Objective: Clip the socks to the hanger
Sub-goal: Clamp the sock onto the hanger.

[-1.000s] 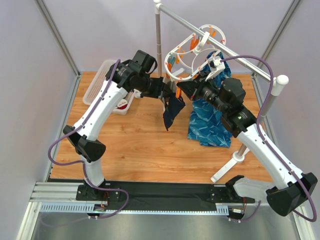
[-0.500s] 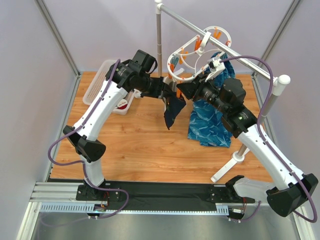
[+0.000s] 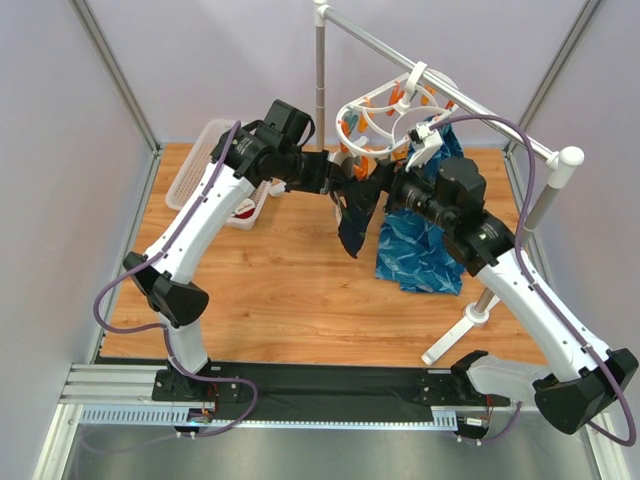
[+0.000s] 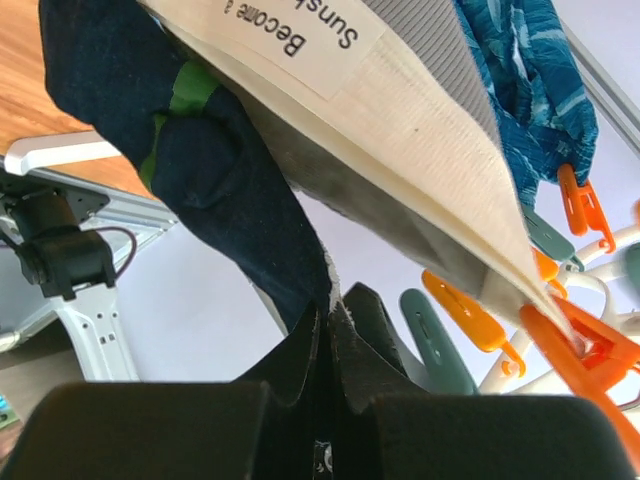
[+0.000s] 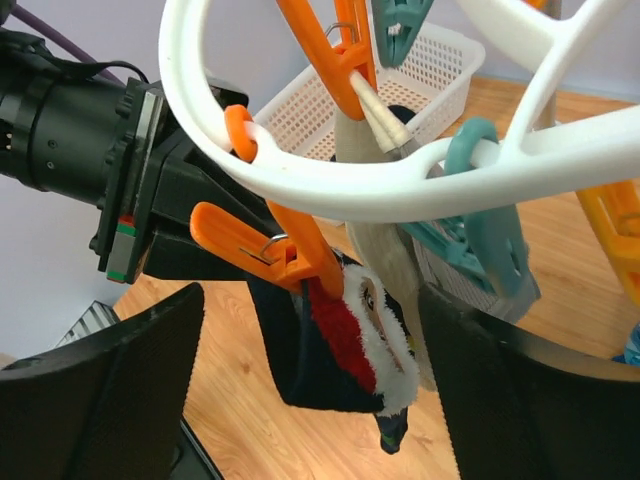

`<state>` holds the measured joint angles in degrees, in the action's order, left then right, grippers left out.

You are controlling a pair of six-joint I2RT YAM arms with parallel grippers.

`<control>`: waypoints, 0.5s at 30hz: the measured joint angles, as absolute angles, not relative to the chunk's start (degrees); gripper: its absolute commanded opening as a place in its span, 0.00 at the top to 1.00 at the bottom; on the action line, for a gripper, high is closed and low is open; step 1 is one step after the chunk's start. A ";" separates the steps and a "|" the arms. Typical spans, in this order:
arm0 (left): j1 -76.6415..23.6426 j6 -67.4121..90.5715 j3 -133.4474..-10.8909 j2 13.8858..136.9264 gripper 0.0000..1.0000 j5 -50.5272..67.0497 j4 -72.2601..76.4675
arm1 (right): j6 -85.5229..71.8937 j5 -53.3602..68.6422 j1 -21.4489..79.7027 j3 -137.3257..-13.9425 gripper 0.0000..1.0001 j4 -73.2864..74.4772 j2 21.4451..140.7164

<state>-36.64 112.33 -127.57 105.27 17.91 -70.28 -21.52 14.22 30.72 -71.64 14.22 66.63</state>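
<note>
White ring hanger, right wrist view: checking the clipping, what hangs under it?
An orange plastic peg biting the top of a dark navy sock with red-and-white trim, plus a teal peg. The sock covers the left gripper's fingertips behind it.

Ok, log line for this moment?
left tool: shut on sock | right tool: open, flanking orange peg | orange peg: biting sock top | hanger: on rail

Table (image 3: 280, 290) bears basket (image 3: 190, 180), perhaps blue cloth (image 3: 415, 250).
</note>
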 measured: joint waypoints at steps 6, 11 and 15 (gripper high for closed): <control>-36.67 112.79 -123.28 103.42 0.79 18.13 -68.03 | -22.24 13.54 30.72 -76.36 0.00 20.80 66.41; -36.67 112.88 -119.28 100.42 0.62 17.34 -67.66 | -22.46 13.54 30.72 -81.54 0.00 27.11 65.76; -36.88 113.12 -112.88 95.18 0.25 16.53 -66.43 | -22.24 13.58 30.72 -83.55 0.00 31.75 64.12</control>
<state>-36.88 113.12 -112.88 95.18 16.53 -66.43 -22.24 13.58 30.72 -83.55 31.75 64.12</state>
